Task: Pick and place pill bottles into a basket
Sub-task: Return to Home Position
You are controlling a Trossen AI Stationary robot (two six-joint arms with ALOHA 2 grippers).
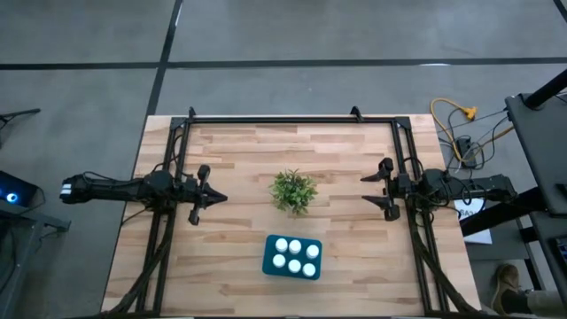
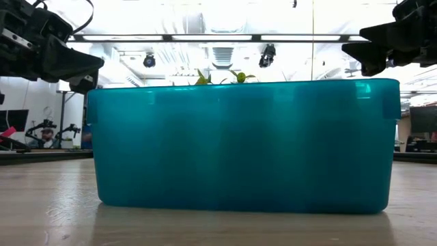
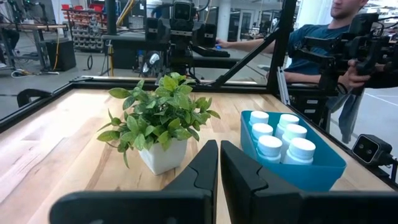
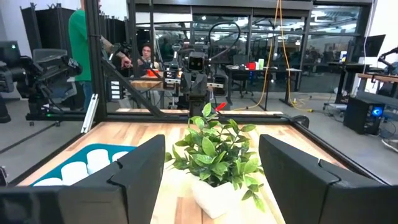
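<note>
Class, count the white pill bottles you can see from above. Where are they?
6 pill bottles, all inside the teal basket, in two rows of three; none seems hidden.

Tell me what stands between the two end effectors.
The potted plant stands between the left end effector and the right end effector, touching neither. The high view shows this best.

The table point(image 1: 239, 151) is pale matt wood planks; the basket point(image 2: 239, 143) is smooth, glossy teal plastic.

A green plant point(image 1: 293, 190) (white pot point(image 3: 163, 155)) stands on the wooden table point(image 1: 239, 151).
</note>
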